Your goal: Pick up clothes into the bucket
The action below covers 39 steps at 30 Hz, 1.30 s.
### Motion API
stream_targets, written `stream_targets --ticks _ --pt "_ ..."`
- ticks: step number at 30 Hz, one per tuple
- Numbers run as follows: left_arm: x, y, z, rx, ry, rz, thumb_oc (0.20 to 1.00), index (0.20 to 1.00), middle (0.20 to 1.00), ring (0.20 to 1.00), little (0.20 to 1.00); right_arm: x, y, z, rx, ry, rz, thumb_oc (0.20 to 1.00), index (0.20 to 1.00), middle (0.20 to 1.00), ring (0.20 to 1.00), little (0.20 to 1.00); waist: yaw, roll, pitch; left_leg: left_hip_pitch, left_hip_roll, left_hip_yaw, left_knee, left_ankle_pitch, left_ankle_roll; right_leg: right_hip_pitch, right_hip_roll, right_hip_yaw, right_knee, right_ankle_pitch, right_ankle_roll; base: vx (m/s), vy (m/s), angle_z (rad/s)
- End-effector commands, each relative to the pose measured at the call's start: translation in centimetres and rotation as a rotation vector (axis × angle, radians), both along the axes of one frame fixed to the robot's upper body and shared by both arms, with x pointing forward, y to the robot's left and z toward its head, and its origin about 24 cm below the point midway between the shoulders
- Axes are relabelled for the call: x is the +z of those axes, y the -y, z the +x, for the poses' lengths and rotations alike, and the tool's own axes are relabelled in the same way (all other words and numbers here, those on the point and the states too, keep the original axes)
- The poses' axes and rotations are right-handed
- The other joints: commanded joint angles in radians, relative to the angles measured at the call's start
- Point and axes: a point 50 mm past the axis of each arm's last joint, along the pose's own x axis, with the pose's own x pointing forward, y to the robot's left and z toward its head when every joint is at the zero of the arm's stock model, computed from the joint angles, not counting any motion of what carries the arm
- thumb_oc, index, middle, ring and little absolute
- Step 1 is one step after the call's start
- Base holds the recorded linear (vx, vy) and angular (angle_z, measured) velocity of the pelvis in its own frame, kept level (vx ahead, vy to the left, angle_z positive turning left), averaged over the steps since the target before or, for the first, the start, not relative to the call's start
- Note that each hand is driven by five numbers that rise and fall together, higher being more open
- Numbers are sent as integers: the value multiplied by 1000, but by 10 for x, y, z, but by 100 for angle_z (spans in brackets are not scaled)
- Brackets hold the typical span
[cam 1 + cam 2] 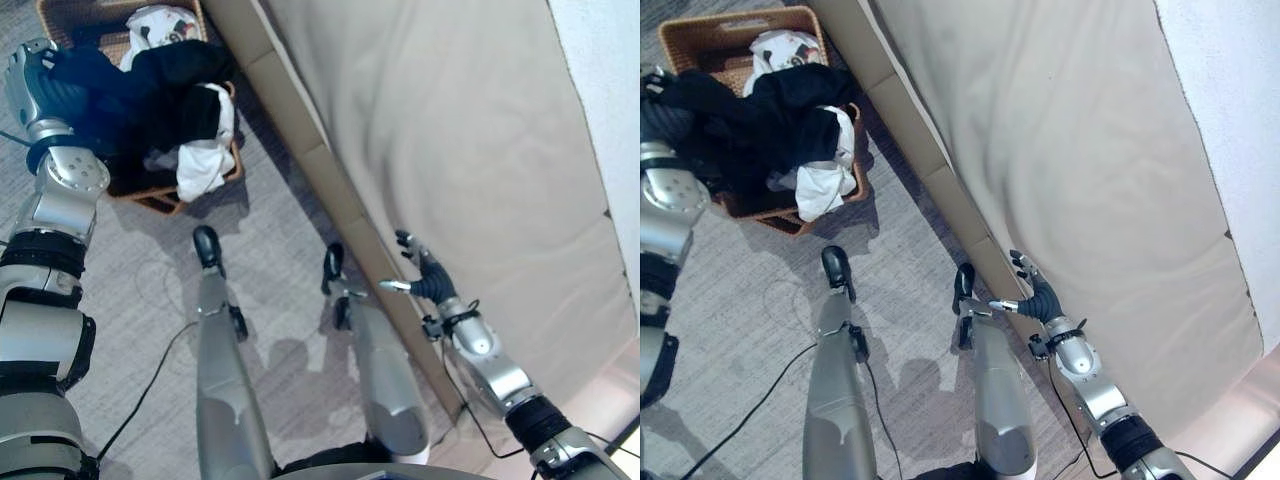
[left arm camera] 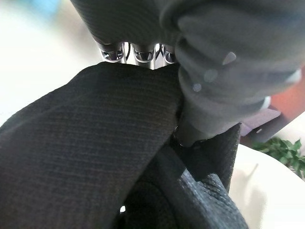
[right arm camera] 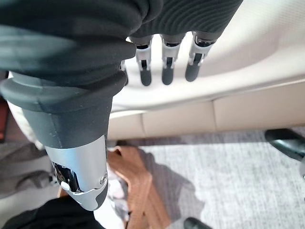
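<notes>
**A:** Where are the clothes right now?

**B:** Most sit in the wicker basket (image 1: 700, 35) on the grey carpet (image 1: 750, 310), at the far left of the scene. A dark garment (image 1: 770, 110) is heaped over the top and spills across the basket's right rim. A white piece (image 1: 820, 190) hangs over the near right corner, and a white patterned piece (image 1: 780, 45) lies at the far side.

**A:** And your left robot hand?

**B:** My left robot hand (image 2: 136, 52) is up by the basket, at the left edge of the dark garment. In my left wrist view the dark ribbed cloth lies close against its palm, with silver fingers (image 2: 109, 50) just showing above the fold. The cloth hides how those fingers are set, so I cannot tell whether they are clamped on it or loose.

**A:** Your right robot hand?

**B:** My right robot hand (image 1: 420, 275) is well apart from the basket, at the right, hanging over the edge of the bed (image 1: 450, 130). Its fingers (image 3: 164, 71) are straight and spread apart, thumb out to the side, holding nothing.

**A:** What is near it?

**B:** The beige bed frame (image 1: 300, 130) runs diagonally from far left to near right, just beside that hand, with the cream sheet beyond it.
</notes>
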Motion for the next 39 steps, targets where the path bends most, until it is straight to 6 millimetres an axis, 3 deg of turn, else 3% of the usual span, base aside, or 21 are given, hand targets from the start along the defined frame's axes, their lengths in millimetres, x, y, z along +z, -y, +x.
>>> stream_targets --ticks 1,10,23,26,29,35,38,39 --pt "45 5 -8 -17 94 132 1000 1000 1000 1000 1000 13 13 -6 -13 73 13 1000 1000 1000 1000 1000 35 -69 -4 0 -8 3 231 -256 16 16 -65 18 -124 160 61 0 0 0" --pt "47 8 -8 -37 92 141 1000 1000 1000 1000 1000 12 19 -7 -29 69 3 1000 1000 1000 1000 1000 40 -49 -4 -23 -12 5 259 -266 21 -9 -70 25 -100 153 59 -5 16 -1" --pt "38 7 -12 -49 103 129 1000 1000 1000 1000 1000 8 20 -7 -43 48 -1 1000 1000 1000 1000 1000 47 -46 -4 11 -17 14 242 -268 23 23 -75 24 -118 161 64 0 2 -1" --pt "27 15 -18 -151 262 -66 1000 1000 1000 1000 1000 6 19 -5 -61 42 15 1000 1000 1000 1000 1000 64 -48 -4 42 -19 17 233 -272 23 52 -79 21 -123 158 65 0 0 0" --pt "21 18 -24 -178 301 -84 1000 1000 1000 1000 1000 5 20 -5 -70 38 13 1000 1000 1000 1000 1000 69 -46 -4 65 -20 21 227 -275 23 75 -79 20 -128 157 65 19 8 -5" --pt "16 39 -52 -409 555 -232 1000 1000 1000 1000 1000 1 26 -4 -113 22 28 1000 1000 1000 1000 1000 99 -34 -5 164 -24 31 184 -277 21 158 -88 13 -146 161 68 21 5 0" --pt "1 50 -55 -514 623 -394 1000 1000 1000 1000 1000 -2 28 -4 -128 7 17 1000 1000 1000 1000 1000 110 -33 -5 225 -28 34 156 -273 19 217 -93 6 -166 165 70 13 4 0" --pt "-10 65 -57 -588 616 -432 1000 1000 1000 1000 1000 -4 31 -5 -149 0 16 1000 1000 1000 1000 1000 117 -28 -6 254 -39 46 131 -236 27 247 -109 -9 -180 191 62 5 30 5"
